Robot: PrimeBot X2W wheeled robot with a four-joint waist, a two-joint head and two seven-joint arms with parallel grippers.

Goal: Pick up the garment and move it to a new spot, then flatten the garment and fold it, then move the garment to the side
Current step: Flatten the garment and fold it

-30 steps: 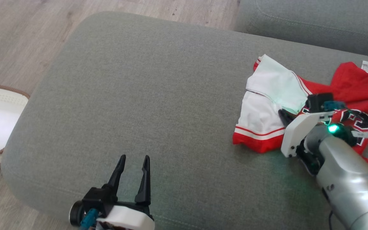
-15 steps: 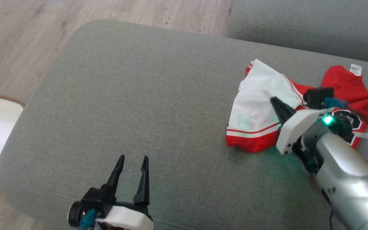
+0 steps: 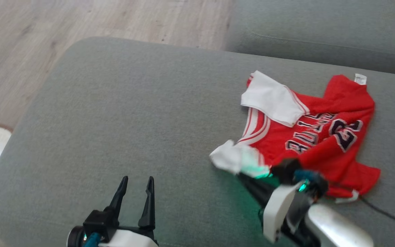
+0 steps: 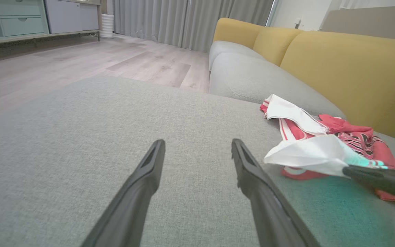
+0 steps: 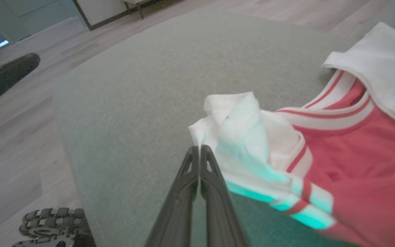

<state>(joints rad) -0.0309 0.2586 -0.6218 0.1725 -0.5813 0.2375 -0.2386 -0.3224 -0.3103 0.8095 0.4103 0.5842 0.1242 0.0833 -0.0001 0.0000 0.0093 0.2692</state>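
A red jersey (image 3: 324, 137) with white trim and dark lettering lay rumpled on the right part of a wide grey sofa cushion (image 3: 142, 113). One white sleeve was folded over its upper left edge. The right tool (image 3: 245, 178) reached in from the lower right. Its two dark fingers were pressed together and clamped on a bunched white corner at the jersey's lower left edge. In the left wrist view that corner was raised off the cushion, while the rest of the jersey lay on it. A green glow from the arm tinted the pinched fabric. The left tool (image 3: 137, 180) hung over the near left part of the cushion, well apart from the jersey, with its fingers spread wide and holding nothing. A wooden floor (image 3: 81, 20) lay beyond the cushion.
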